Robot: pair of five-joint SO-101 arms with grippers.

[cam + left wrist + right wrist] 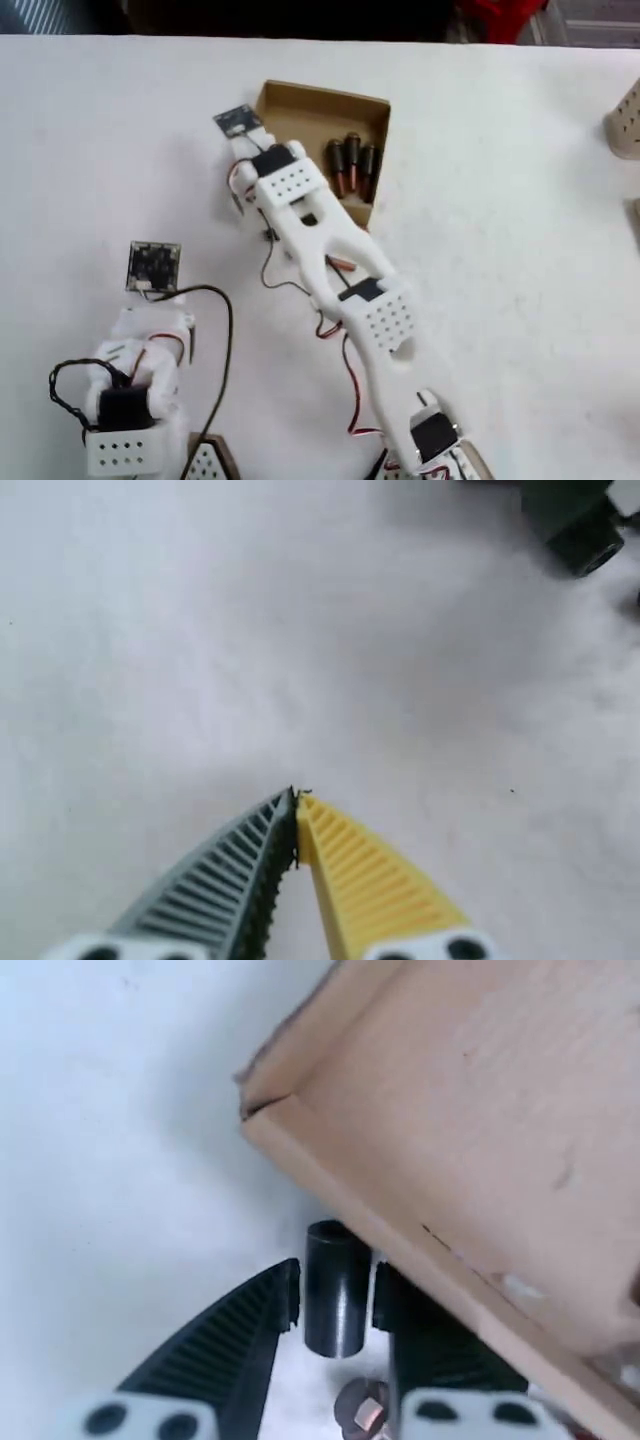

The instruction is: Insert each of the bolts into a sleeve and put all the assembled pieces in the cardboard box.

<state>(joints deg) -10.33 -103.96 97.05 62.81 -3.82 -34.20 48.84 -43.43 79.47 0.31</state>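
Black and smooth, the sleeve (335,1305) looks light, rigid and a little slippery, so it is best pinched across its middle. It sits on the table (120,1160) just beside the cardboard box (480,1140) wall, with a copper-headed bolt (362,1407) near it. The right gripper (338,1272), its arm stretched out to the box corner, straddles the sleeve with jaws slightly apart, while the left gripper (297,802) hangs clenched and empty.

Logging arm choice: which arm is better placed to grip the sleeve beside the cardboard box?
Right: the right claw straddles the sleeve by the box; the left claw sits shut over bare table.
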